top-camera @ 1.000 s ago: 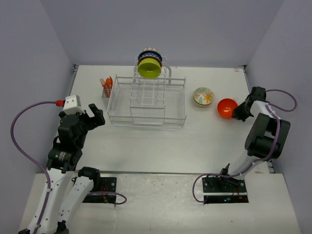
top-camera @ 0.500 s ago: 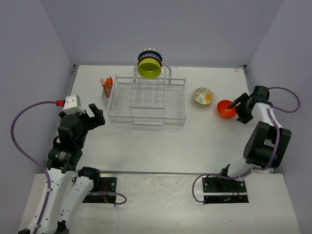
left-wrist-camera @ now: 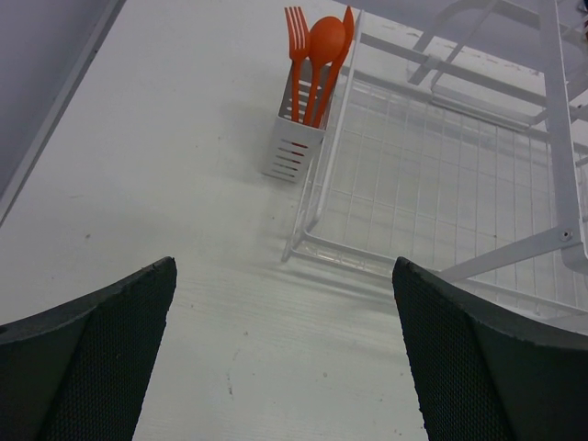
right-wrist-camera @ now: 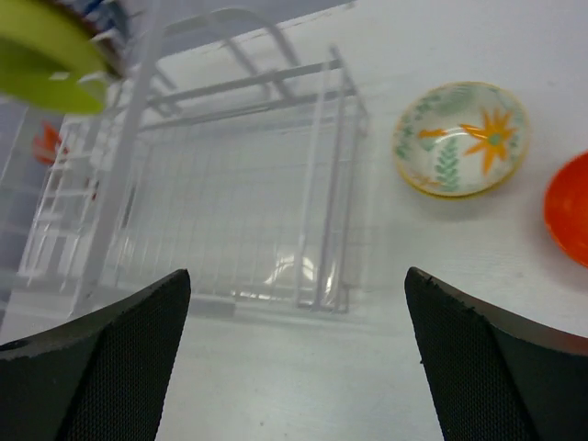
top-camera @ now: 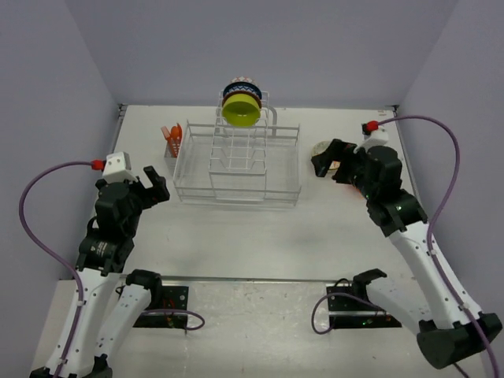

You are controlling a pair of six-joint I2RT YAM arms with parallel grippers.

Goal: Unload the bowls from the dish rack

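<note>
Right gripper (right-wrist-camera: 294,367) wide, empty, just right of the rack (top-camera: 236,167) | left gripper (left-wrist-camera: 285,367) wide, empty, near its left end | floral bowl (right-wrist-camera: 461,138) and red bowl (right-wrist-camera: 570,207) out on the table (top-camera: 236,228) | green bowl (top-camera: 241,111), blue bowl (top-camera: 242,85) behind it, upright in tall far slots | I judge next: reach over, pinch green rim.

A white counter (top-camera: 236,228) carries a white wire dish rack (top-camera: 236,169) toward its far side, with a slotted utensil cup (left-wrist-camera: 292,142) just beside its left end. Right of the rack, a cream floral bowl (right-wrist-camera: 461,138) sits upright near an orange-red bowl (right-wrist-camera: 567,207).
</note>
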